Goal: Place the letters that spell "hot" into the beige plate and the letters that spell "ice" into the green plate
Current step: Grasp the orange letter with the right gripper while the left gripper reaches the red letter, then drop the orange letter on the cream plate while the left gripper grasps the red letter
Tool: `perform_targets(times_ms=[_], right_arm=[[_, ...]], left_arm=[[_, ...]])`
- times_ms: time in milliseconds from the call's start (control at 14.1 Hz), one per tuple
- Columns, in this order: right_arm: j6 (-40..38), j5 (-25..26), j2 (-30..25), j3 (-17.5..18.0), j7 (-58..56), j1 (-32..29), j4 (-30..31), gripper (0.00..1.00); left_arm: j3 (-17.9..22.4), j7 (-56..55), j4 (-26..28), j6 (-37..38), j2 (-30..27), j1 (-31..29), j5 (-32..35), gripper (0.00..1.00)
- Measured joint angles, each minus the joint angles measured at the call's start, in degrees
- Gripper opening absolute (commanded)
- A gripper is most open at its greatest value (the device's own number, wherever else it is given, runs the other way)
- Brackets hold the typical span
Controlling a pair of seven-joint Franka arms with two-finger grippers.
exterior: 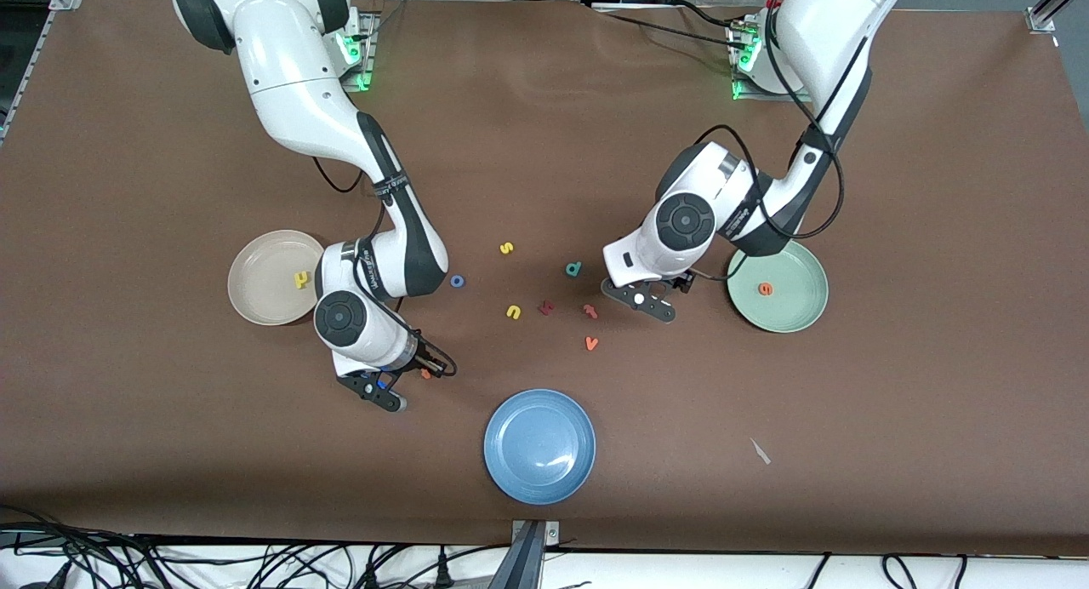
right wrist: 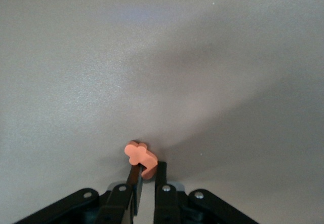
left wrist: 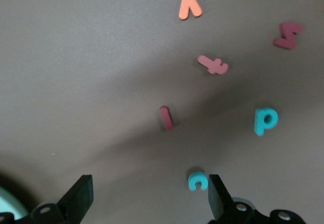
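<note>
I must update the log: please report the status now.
Right gripper shut on orange t, low over the table. Left gripper open over teal c. Yellow h in beige plate, orange e in green plate. Nothing in the way.

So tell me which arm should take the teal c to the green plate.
Left. Its open left gripper hangs right over the teal c, beside the green plate. The right gripper is shut on the orange t.

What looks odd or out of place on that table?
A small pale scrap lies alone on the brown table, nearer the camera than the green plate; it is no letter. Otherwise nothing looks spilled or broken.
</note>
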State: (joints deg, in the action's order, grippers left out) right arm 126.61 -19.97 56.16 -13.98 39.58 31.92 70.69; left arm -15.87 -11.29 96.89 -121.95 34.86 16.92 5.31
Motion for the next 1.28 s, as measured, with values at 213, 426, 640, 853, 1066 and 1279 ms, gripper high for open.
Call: perform_targets(times_ms=[213,426,640,853,1066,1279], right_arm=[[-1.3,0.0,0.0,-0.1,0.0,-0.1,-0.3,0.0],[-8.9,0.7,-0.8,-2.1,-3.9,-0.2,-1.6,0.0],[-14.5,0.8,-6.1,-6.1,-13.4,-0.7,2.5,0.0],[-13.2,0.8,-16.2,-10.1,-26.3,-1.3,16.5,0.0],[-7.8,0.9,-26.8,-13.6,-36.6,-1.5,32.7,0.0],[2.6,0.9,-32.5,-15.0,-44.2,-1.5,46.0,0.16]], left_arm=[[0.0,-3.7,0.0,-4.2,2.0,0.4,0.0,0.7],[0.1,-4.2,0.0,-7.0,4.0,0.3,0.0,0.53],[0.2,-4.3,0.0,-9.0,5.1,0.1,0.0,0.46],[0.3,-5.8,-0.1,-10.2,5.6,-0.1,0.0,0.46],[0.3,-7.0,0.0,-10.5,6.1,0.1,0.0,0.46],[0.3,-7.4,-0.1,-10.7,6.7,0.2,0.0,0.43]])
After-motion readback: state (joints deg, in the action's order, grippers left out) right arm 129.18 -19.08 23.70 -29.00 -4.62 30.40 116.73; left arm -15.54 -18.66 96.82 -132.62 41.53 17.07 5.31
